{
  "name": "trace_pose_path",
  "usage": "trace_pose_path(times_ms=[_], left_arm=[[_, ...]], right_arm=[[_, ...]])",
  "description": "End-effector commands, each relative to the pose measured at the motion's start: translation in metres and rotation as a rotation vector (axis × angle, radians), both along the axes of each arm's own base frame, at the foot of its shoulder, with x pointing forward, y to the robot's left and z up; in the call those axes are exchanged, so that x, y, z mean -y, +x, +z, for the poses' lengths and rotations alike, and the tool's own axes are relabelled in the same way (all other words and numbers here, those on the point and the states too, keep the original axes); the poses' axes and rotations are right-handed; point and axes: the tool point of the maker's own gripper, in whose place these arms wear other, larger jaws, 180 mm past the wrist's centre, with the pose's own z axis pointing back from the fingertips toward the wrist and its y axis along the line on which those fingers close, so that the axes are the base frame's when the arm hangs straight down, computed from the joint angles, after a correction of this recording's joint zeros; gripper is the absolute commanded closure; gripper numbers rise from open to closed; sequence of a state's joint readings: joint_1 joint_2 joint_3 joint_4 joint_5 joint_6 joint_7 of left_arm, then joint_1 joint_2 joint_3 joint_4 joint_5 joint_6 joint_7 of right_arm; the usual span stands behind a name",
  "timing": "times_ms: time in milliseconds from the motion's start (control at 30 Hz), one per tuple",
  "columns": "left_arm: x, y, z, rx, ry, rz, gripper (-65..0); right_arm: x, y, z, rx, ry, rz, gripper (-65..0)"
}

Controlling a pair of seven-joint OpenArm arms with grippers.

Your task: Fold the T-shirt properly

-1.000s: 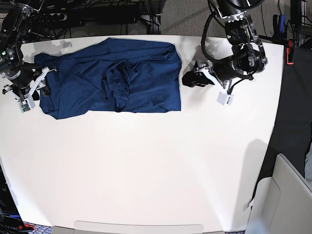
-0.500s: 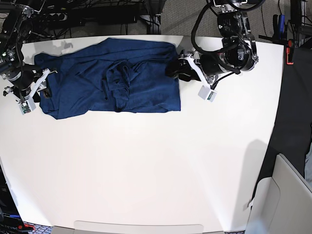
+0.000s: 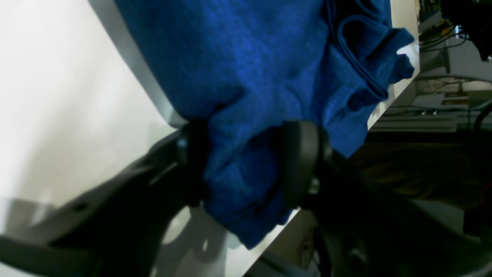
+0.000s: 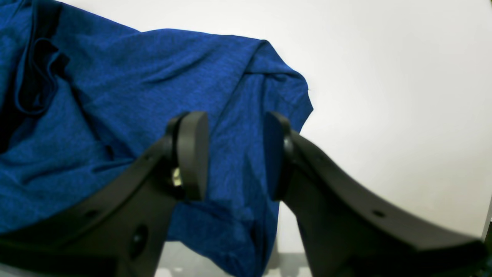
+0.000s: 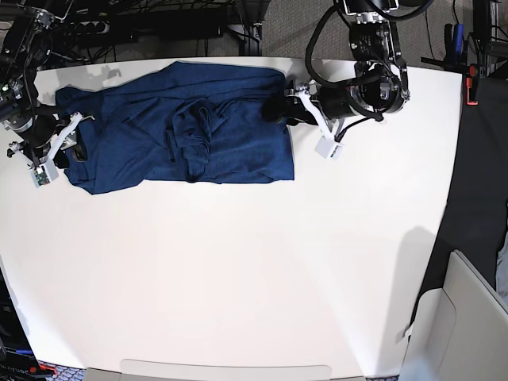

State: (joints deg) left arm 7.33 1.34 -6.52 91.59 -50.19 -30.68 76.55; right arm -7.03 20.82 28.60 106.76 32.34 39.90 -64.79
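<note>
I log one T-shirt: dark navy heathered knit, plain, spread crumpled along the table's far side, bunched folds at its middle, edges uneven.

Left arm reaches in low from the far side, wrist bent, left pincer tilted about halfway to level. Its jaws straddle a bunched fold of cloth; whether they actually pinch it is unclear in the dark wrist view. Right arm low at the opposite end, right pincer with jaws parted, both pads clear.
</note>
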Motion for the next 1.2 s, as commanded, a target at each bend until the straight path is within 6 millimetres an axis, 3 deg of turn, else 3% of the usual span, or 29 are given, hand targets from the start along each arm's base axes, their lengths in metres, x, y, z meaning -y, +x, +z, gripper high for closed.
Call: trace_pose_path(times_ms=[0,133,167,400,667,800,967,1167], left_arm=[[0.003,-0.004,-0.002,-0.015,0.014,-0.035,-21.3],[0.002,0.016,0.008,0.027,0.014,-0.027,-2.0],[0.000,0.019,0.009,0.035,0.021,-0.027,-0.1],[-0.059,0.066,0.031,0.130,0.099,0.084,-1.6],[-0.081,0.085,0.030,0.124,0.111,0.121,-1.6],[-0.078,0.083,0.029,0.120,0.108,0.116,-1.7],[-0.076,0.080,0.027,0.112,0.106,0.112,-1.7],[-0.075,0.080,0.027,0.112,0.105,0.111,-1.7]], right_arm=[[0.002,0.007,0.015,0.047,-0.010,0.012,-24.2],[0.003,0.006,0.014,0.044,-0.011,0.010,-24.2],[0.004,0.006,0.014,0.045,-0.011,0.008,-24.2],[0.036,-0.009,0.013,0.030,-0.031,-0.082,-24.2],[0.042,-0.018,-0.019,-0.055,0.041,-0.126,-24.5],[0.018,-0.026,-0.038,-0.074,0.216,-0.132,-24.6],[-0.005,-0.038,-0.042,-0.070,0.397,-0.124,-24.9],[-0.016,-0.048,-0.043,-0.075,0.468,-0.121,-33.8]])
